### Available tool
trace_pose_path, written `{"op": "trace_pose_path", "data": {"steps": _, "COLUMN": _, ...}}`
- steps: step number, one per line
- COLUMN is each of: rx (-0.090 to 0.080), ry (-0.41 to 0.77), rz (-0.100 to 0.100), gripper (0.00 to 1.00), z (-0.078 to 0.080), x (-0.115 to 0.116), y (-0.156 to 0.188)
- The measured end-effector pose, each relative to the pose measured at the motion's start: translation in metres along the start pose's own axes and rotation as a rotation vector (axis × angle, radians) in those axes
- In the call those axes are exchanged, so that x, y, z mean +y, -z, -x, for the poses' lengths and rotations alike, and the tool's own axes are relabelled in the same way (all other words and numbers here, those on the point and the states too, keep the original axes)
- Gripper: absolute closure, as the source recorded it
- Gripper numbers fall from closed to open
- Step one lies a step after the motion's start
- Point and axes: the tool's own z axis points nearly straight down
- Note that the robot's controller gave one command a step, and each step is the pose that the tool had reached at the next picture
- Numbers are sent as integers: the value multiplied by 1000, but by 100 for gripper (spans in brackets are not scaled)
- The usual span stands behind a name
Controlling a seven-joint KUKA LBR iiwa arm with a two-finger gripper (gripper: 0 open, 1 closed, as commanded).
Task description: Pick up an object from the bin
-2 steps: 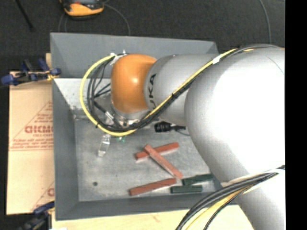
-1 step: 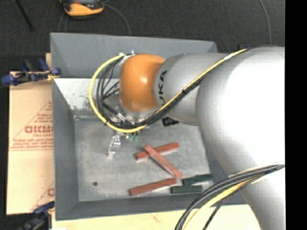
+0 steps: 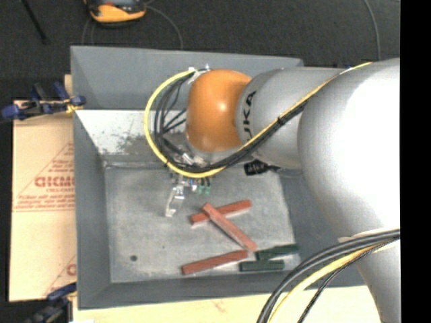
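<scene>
Camera view: the gripper (image 3: 176,202) hangs low in the grey bin (image 3: 91,200), just left of the crossed pair of red-brown bars (image 3: 214,214) and apart from it, over bare bin floor. Whether it is spread or closed cannot be told from this angle, and nothing shows in its grasp. The crossed pair is the nearest thing to it. One bar of the pair (image 3: 236,208) lies nearly level, its left end closest to the gripper. The other bar (image 3: 236,233) lies over it and slants down to the right. Below the crossed pair, a third red-brown bar (image 3: 214,262) lies alone near the bin's front wall. To the lower right of the crossed pair, two dark green bars (image 3: 276,251) (image 3: 261,266) lie close together, just right of that third bar. Above the crossed pair the arm's orange cover (image 3: 212,110) sits over the wrist, with a yellow cable (image 3: 156,106) looping round its left side.
</scene>
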Motion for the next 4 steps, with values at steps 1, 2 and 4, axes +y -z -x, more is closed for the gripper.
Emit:
{"op": "trace_pose_path", "data": {"steps": 1, "rx": -3, "ry": 183, "rz": -2, "gripper": 0, "z": 4, "x": -21, "y": -3}}
{"op": "trace_pose_path", "data": {"steps": 2, "rx": -2, "ry": 166, "rz": 1, "gripper": 0, "z": -26, "x": -51, "y": -13}}
{"op": "trace_pose_path", "data": {"steps": 4, "rx": 8, "ry": -31, "rz": 6, "gripper": 100, "z": 23, "x": -72, "y": -19}}
